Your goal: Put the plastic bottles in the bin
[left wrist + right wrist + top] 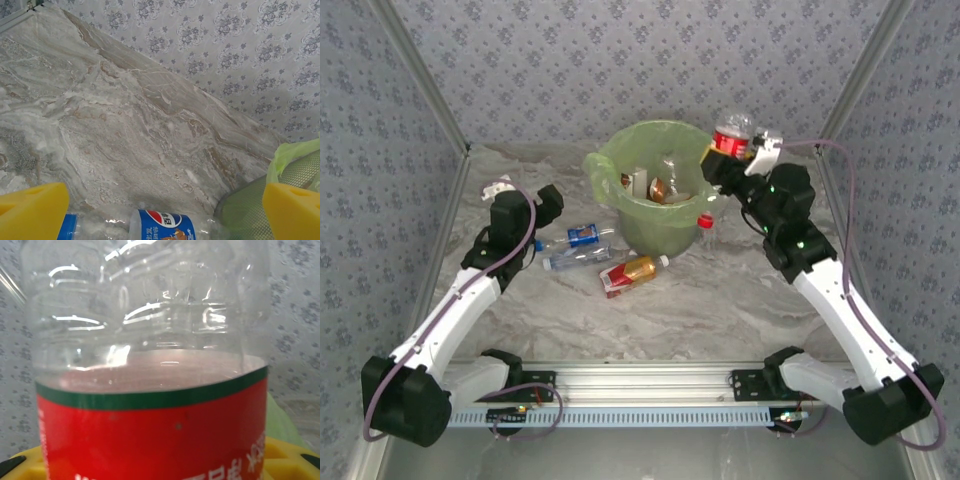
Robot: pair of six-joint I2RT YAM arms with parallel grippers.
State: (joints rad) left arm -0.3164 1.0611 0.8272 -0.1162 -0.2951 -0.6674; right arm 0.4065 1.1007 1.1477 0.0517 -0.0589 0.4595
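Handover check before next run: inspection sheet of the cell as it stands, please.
Surface: marble-pattern table, nothing spilled seen.
Job's things: bin mid-rear holding bottles; blue-label bottle, clear bottle, amber bottle lying left-front of it; red-label bottle in right hand.
Clutter: none seen.
Hands: left hand open, by blue-label bottle; right hand shut on red-label bottle at bin's right rim.
Cables: purple cables along both arms.
Surroundings: patterned walls, metal frame posts.
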